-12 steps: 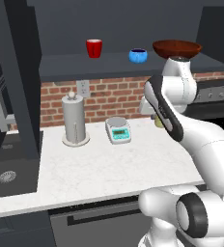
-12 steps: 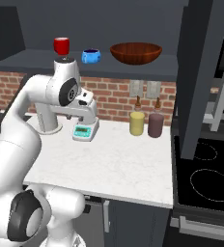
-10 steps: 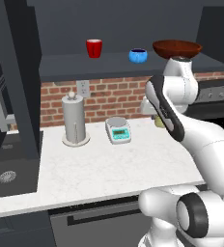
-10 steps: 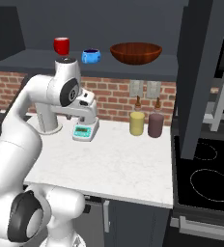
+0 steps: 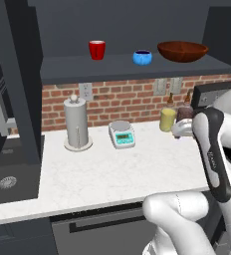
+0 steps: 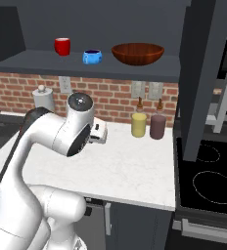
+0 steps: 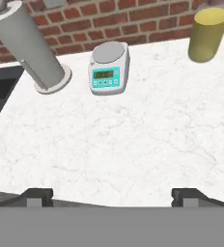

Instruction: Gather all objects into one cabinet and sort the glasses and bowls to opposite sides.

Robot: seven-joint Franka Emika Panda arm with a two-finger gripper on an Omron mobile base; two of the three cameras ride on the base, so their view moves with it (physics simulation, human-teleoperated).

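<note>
On the cabinet shelf (image 5: 137,68) sit the red cup (image 5: 97,50), blue bowl (image 5: 142,57) and brown bowl (image 5: 182,51) — gripper (image 7: 112,195) spread wide, empty over the counter (image 7: 133,140) — next, probably reaching up to sort.

One red cup (image 5: 97,50) stands at the upper left of the shelf (image 5: 77,69). There are two bowls: a small blue bowl (image 5: 142,57) at the middle and a wide brown bowl (image 5: 182,51) toward the upper right. On the surface (image 5: 112,172) below are two bottles, one yellow bottle (image 5: 168,118) and one dark-brown bottle (image 6: 158,125), plus one kitchen scale (image 5: 122,134) and one grey paper-towel holder (image 5: 76,123).
</note>
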